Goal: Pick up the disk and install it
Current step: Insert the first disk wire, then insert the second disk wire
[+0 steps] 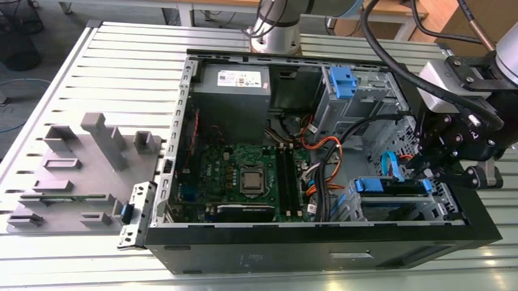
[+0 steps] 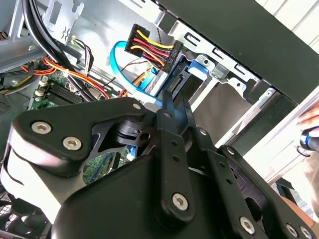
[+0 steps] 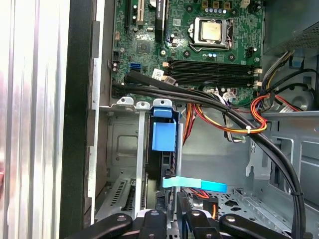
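Observation:
The disk [image 1: 395, 187] lies in the drive bay at the near right corner of the open computer case, its blue carrier frame showing along the edge. In the first wrist view I look along the disk [image 3: 164, 137] edge-on, with a light blue flat cable [image 3: 194, 184] at its near end. My gripper [image 1: 423, 173] hangs over that cable end. Its fingers [image 3: 152, 221] stand close together either side of the disk's edge. In the second wrist view the gripper [image 2: 175, 102] has its tips against the dark end of the disk [image 2: 185, 85], below a plug with red and yellow wires [image 2: 149, 42].
The black case wall [image 1: 324, 254] rings the bay. Black and coloured cable bundles [image 3: 234, 124] cross just beside the bay. A grey power-supply box [image 1: 235, 82], a blue upright latch [image 1: 343, 79] and the motherboard [image 1: 242, 176] lie farther in. A grey parts fixture [image 1: 81, 163] stands on the exterior view's left. A hand [image 2: 310, 122] shows beyond the case.

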### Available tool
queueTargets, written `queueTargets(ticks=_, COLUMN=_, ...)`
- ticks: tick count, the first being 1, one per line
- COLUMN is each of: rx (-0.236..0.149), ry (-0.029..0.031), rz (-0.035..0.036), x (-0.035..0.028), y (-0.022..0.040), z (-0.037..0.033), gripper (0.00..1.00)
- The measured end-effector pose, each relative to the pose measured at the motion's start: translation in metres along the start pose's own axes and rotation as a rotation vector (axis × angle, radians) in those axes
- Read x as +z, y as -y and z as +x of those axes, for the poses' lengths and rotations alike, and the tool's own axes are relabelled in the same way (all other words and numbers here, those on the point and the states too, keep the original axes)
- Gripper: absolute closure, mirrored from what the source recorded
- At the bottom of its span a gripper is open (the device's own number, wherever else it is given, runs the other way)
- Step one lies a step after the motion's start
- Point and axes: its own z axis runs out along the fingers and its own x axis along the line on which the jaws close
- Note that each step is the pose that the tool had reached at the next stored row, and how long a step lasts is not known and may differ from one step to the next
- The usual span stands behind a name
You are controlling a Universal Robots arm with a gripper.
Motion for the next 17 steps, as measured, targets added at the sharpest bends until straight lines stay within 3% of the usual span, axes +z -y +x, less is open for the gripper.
queueTargets(ticks=1, rx=0.000, ry=-0.0001, rz=-0.0002, x=0.0000, y=0.0000, z=0.0000, gripper=0.76)
queueTargets(ticks=2, rx=0.000, ry=-0.0001, rz=-0.0049, x=-0.0001, y=0.0001, z=0.0000, gripper=0.76)
queueTargets(ticks=3, rx=0.001, ry=0.0000, rz=-0.0158, x=-0.0001, y=0.0002, z=0.0000, gripper=0.76)
queueTargets(ticks=4, rx=0.001, ry=0.0003, rz=-0.0221, x=0.0000, y=0.0002, z=0.0000, gripper=0.76)
queueTargets(ticks=17, rx=0.001, ry=0.0006, rz=-0.0232, x=-0.0001, y=0.0025, z=0.0001, gripper=0.76)
